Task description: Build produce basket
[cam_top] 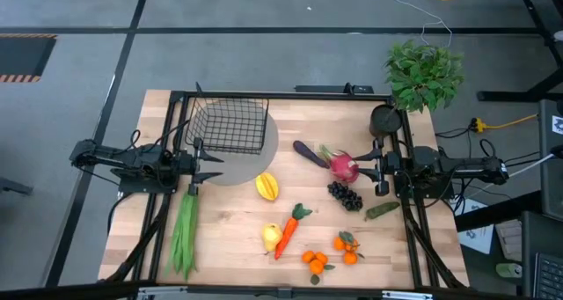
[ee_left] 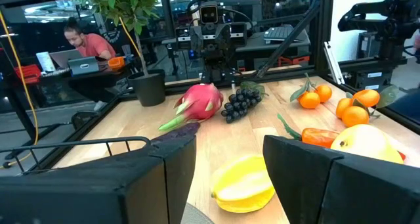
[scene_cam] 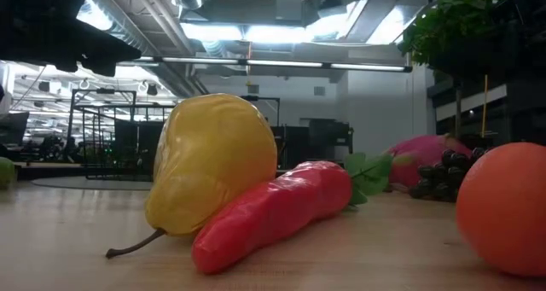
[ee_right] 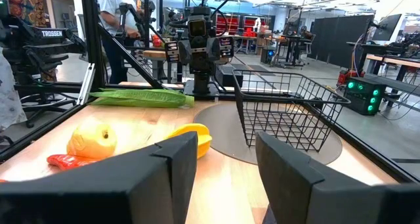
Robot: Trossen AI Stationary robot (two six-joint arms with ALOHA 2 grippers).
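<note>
The black wire basket (cam_top: 230,127) stands on a round grey mat (cam_top: 251,164) at the far left. On the table lie a yellow star fruit (cam_top: 266,186), eggplant (cam_top: 310,153), pink dragon fruit (cam_top: 343,167), dark grapes (cam_top: 345,195), yellow pear (cam_top: 272,237), carrot (cam_top: 288,232), several oranges (cam_top: 330,254) and long green beans (cam_top: 184,232). My left gripper (cam_top: 209,169) is open and empty beside the mat's near left edge. My right gripper (cam_top: 369,166) is open and empty, just right of the dragon fruit.
A leafy plant in a dark round pot stands at the far right corner. A small green pod (cam_top: 382,210) lies near the right arm. Black frame rails (cam_top: 281,95) run along the table's far and side edges. People show in the room beyond the table.
</note>
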